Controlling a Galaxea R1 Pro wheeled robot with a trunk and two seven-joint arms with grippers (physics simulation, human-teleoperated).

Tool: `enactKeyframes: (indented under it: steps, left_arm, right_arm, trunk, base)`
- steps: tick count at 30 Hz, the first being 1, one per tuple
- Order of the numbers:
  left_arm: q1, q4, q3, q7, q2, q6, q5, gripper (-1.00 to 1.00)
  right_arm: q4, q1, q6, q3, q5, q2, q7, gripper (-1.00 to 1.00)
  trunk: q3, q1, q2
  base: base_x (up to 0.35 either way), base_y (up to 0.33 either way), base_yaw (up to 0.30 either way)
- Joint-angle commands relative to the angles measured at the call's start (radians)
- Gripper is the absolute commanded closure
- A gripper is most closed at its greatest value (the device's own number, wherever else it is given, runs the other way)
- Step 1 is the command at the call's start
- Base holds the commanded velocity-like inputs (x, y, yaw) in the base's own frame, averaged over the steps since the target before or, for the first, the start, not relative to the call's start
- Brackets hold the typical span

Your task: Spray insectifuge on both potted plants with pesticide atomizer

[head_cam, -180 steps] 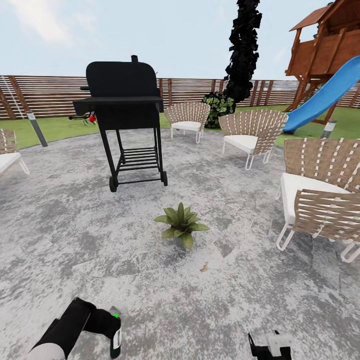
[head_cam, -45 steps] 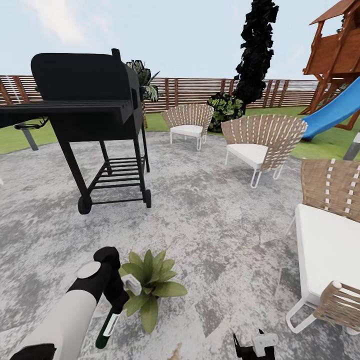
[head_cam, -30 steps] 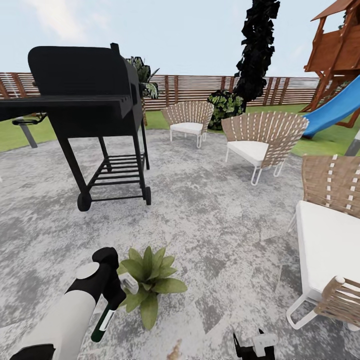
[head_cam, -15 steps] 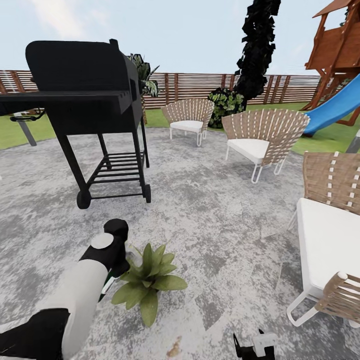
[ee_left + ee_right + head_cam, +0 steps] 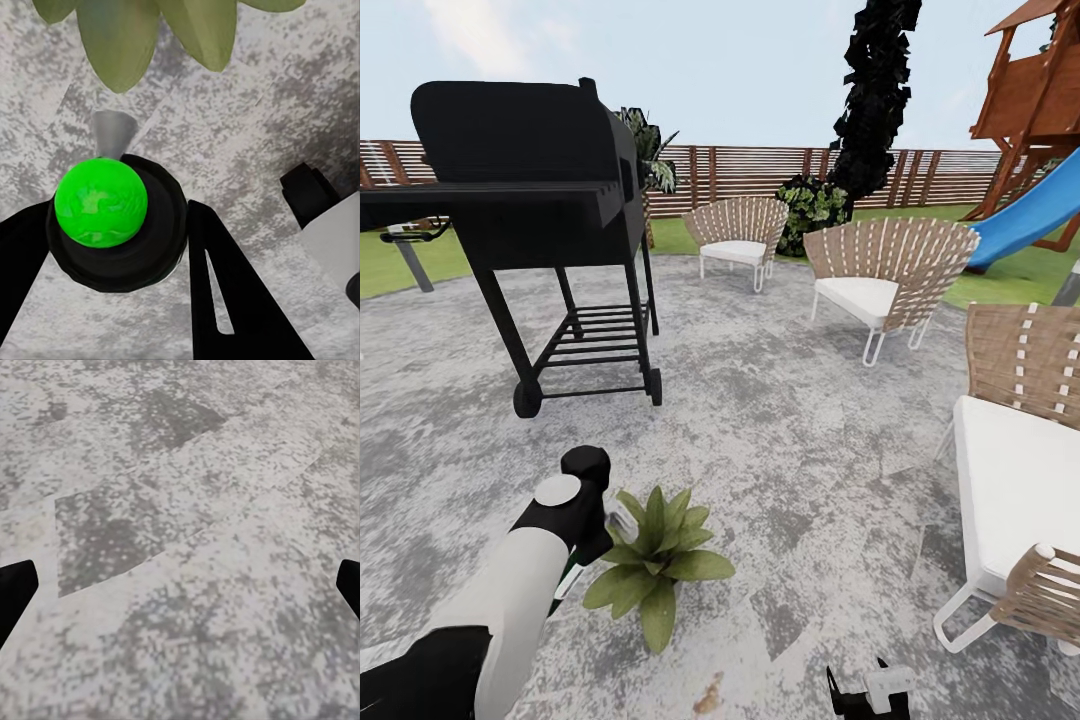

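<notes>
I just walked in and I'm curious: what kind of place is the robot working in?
Most likely a back garden patio: a black barbecue grill and woven lounge chairs stand on round grey paving, with a slatted wooden fence and a blue playground slide behind.

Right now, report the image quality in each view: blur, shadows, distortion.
Head view: flat even light, faint shadows, wide-angle stretch at the white chair. Left wrist view: soft; potted plant leaves and the pesticide atomizer top look blurred. Right wrist view: grainy patio paving.

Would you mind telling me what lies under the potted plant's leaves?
Around the potted plant, grey mottled patio paving shows. The leaves cover its pot, so that cannot be seen. The left hand holds the pesticide atomizer beside the leaves.
</notes>
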Motion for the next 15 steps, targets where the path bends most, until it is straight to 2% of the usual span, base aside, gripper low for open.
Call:
enactKeyframes:
  steps: [1, 4, 8, 12, 15]
  left_arm:
    - [-0.001, 0.000, 0.005, -0.009, -0.002, 0.010, -0.010, 1.00]
    - [-0.001, 0.004, 0.005, -0.009, -0.003, 0.010, -0.010, 1.00]
    - [-0.001, 0.004, 0.005, -0.009, -0.004, 0.010, -0.010, 1.00]
    - [0.000, 0.005, 0.005, -0.009, -0.006, 0.010, -0.010, 1.00]
    - [0.007, 0.007, 0.007, -0.009, -0.001, 0.010, -0.011, 1.00]
  right_arm:
    - [0.000, 0.000, -0.002, 0.009, -0.008, 0.000, -0.003, -1.00]
    - [0.000, 0.000, -0.003, 0.009, -0.008, 0.000, -0.003, -1.00]
    - [0.000, 0.000, -0.003, 0.009, -0.008, 0.001, -0.003, -1.00]
    - [0.000, 0.000, -0.003, 0.009, -0.008, 0.001, -0.003, -1.00]
    - [0.000, 0.000, -0.003, 0.009, -0.009, 0.001, -0.003, -1.00]
  trunk:
    - [-0.001, 0.000, 0.000]
    - [-0.001, 0.000, 0.000]
    - [-0.001, 0.000, 0.000]
    - [-0.001, 0.000, 0.000]
    - [-0.001, 0.000, 0.000]
  base:
    - [0.044, -0.037, 0.000]
    - [0.123, -0.184, 0.056]
    - [0.063, -0.254, 0.234]
    - [-0.022, -0.260, 0.235]
    - [-0.091, -0.115, 0.031]
